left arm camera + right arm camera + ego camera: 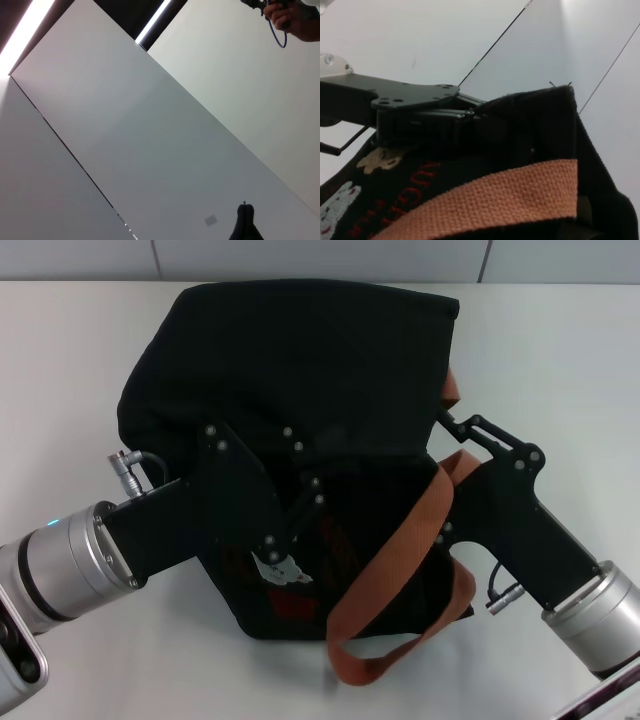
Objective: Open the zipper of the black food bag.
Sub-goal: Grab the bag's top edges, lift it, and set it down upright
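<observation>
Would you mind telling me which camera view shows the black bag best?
The head view: the whole bag lies on the table with both grippers against it and a brown handle looping off its front. The right wrist view shows only a close slice of fabric, red lettering, bear patches and webbing. The left wrist view shows just a dark tip at its edge.

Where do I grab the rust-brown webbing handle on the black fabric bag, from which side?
Probably the handle by its loose loop, lying clear of the bag on the white table; approach from the near right. Left gripper and right gripper are at the bag.

Matt cloth bag (300,350), rough woven strap (400,560).
</observation>
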